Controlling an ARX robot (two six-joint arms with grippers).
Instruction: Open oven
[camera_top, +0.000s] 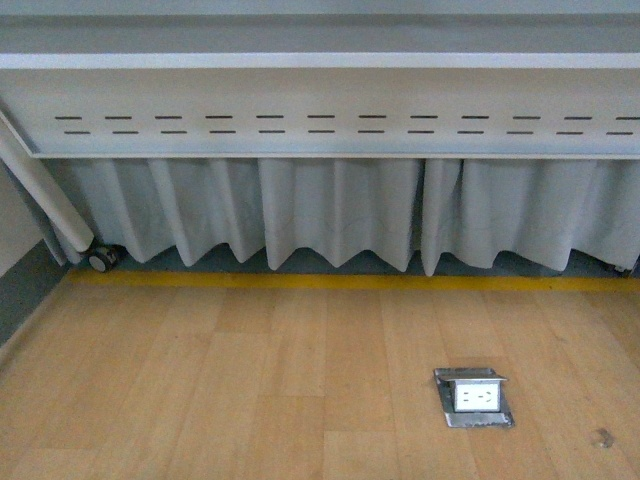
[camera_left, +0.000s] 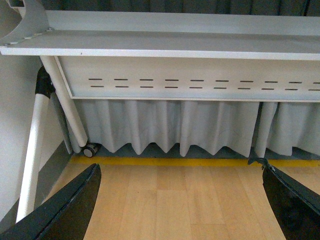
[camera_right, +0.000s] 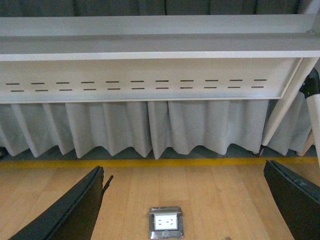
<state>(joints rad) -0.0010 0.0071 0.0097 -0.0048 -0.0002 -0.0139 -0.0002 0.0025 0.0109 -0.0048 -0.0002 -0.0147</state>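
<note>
Two pincers, left pincer (camera_left: 180, 200) and right pincer (camera_right: 182, 200), are hanging spread over wood floor (camera_top: 250, 390); one floor socket (camera_top: 473, 397) is sitting before one curtain (camera_top: 330, 215).

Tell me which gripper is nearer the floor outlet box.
Right. The floor outlet box lies on the wooden floor between the right gripper's open fingers in its wrist view. The left gripper, also open, shows only bare floor; no outlet appears there.
</note>
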